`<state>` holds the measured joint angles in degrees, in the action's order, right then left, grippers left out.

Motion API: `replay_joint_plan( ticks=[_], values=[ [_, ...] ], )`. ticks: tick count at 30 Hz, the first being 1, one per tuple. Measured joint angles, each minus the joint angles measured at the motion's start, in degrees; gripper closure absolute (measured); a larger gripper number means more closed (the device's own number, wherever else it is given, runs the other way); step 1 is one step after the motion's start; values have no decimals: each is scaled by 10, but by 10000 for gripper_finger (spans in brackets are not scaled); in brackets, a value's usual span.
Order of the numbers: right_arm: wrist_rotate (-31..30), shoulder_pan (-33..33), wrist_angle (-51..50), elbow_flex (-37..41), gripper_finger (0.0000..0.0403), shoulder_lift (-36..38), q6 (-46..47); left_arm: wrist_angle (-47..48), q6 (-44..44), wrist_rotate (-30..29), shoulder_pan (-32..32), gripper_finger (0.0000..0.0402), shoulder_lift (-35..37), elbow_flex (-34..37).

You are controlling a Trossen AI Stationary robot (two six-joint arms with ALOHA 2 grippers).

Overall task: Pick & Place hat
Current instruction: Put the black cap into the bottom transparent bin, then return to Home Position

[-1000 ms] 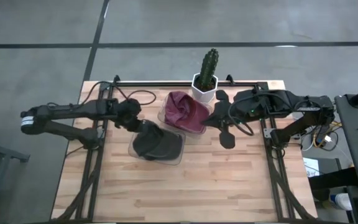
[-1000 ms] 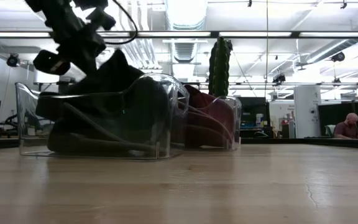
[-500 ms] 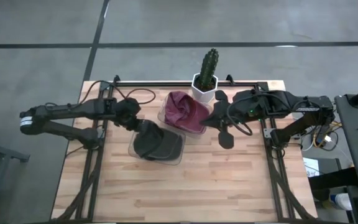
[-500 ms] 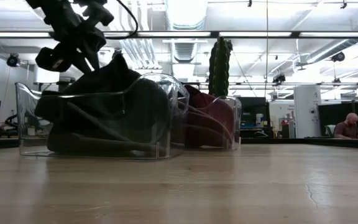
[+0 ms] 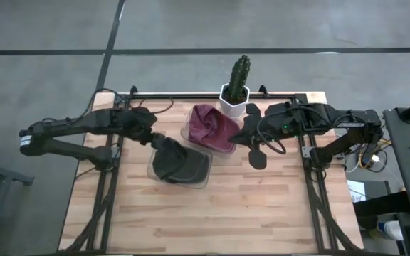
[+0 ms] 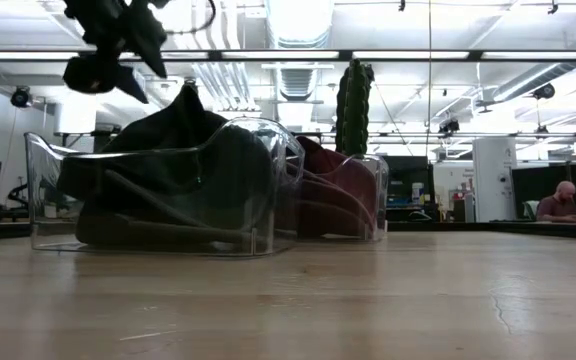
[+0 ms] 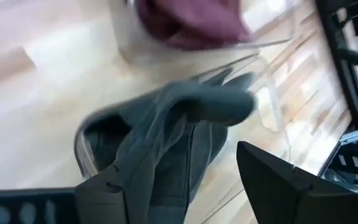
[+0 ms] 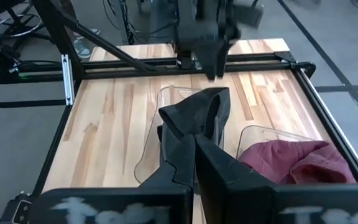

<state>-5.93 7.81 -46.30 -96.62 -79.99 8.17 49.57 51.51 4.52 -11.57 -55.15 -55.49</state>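
Observation:
A dark grey hat [image 5: 180,163] lies crumpled in a clear plastic bin [image 6: 43,190] on the wooden table. Its peak [image 6: 183,105] stands up above the bin's rim. My left gripper [image 5: 154,136] hangs open just above the bin's left far corner, clear of the hat. In the left wrist view the hat [image 7: 179,118] shows beyond its spread fingers. My right gripper [image 5: 256,158] waits shut above the table, right of both bins; in its wrist view its fingers [image 8: 194,155] are together with nothing between them.
A second clear bin holds a maroon hat [image 5: 212,126], right behind the first. A cactus in a white pot [image 5: 235,92] stands at the table's far edge. Black frame rails [image 5: 112,199] run along the table's left, right and far sides. The near half of the table is bare wood.
My left gripper has opened and let go of the dark hat's peak. It has then risen a little. The hat stays in its bin, its peak still standing above the rim.

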Motion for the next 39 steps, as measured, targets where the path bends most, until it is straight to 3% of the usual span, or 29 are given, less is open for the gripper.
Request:
replay_joint_plan(
  ticks=[6,13,16,20,24,31,36,39],
  values=[
    [2,-2,34,64,394,36,6,-34,-83,-30,1,184,52,-10],
    [6,-19,215,250,394,163,42,-249,-174,-42,7,184,159,52],
    [5,-21,278,326,394,218,56,-307,-227,-2,9,184,199,73],
    [-54,-21,270,406,394,281,66,-277,-271,0,9,184,247,87],
    [-125,-22,210,463,394,335,21,-180,-296,-15,8,184,291,106],
    [-119,-21,319,567,394,402,15,-313,-347,4,9,184,352,206],
    [-71,-21,380,648,394,448,22,-374,-350,7,9,184,386,281],
    [-55,-21,446,704,394,473,37,-459,-344,16,9,184,408,346]
  ],
)
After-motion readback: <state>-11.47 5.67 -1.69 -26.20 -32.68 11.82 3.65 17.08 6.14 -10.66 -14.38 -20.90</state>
